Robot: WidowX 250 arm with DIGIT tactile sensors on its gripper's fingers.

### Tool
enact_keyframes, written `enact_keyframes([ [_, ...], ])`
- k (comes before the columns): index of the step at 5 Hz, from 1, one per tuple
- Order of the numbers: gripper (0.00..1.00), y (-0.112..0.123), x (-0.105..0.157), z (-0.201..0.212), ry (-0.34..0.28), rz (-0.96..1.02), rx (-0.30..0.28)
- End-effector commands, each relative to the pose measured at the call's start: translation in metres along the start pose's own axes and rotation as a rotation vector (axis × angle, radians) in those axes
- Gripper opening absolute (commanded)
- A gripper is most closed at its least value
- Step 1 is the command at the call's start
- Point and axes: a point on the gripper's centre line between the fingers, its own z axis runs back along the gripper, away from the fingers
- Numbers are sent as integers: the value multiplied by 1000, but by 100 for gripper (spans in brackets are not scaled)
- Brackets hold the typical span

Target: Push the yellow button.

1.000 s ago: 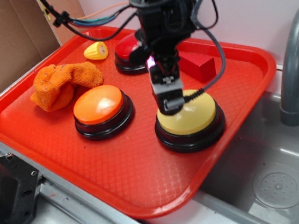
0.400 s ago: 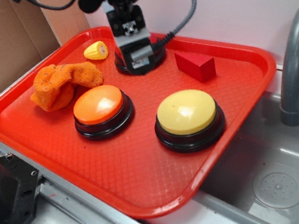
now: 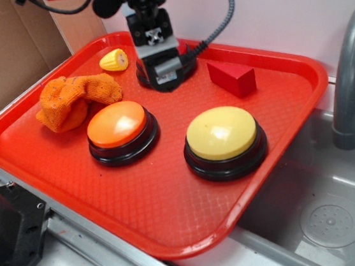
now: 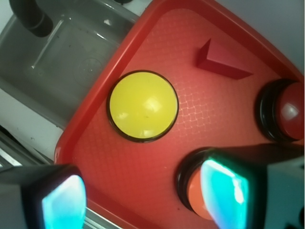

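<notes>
Tray [image 3: 175, 223] holds yellow button [image 3: 221, 133], 2 other buttons.

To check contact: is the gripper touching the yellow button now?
No, the gripper is raised above the tray, apart from the yellow button.

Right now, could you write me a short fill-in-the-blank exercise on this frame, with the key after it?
1. The gripper partly blocks the view of the ____ button at the tray's back.
2. The yellow button has ____ touching its dome.
3. The orange cloth lies beside the ____ button.
4. The red wedge block lies ____ the tray.

Missing words: red; nothing; orange; on
</notes>
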Motion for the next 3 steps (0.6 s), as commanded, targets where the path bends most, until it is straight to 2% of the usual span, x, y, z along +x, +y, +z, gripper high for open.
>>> enact_keyframes([
  [1,100,-3,0,33,-98,-5,38],
  [2,100,-5,0,35,-96,-14,56],
  [3,100,-8,-3,39,-53,-24,95],
])
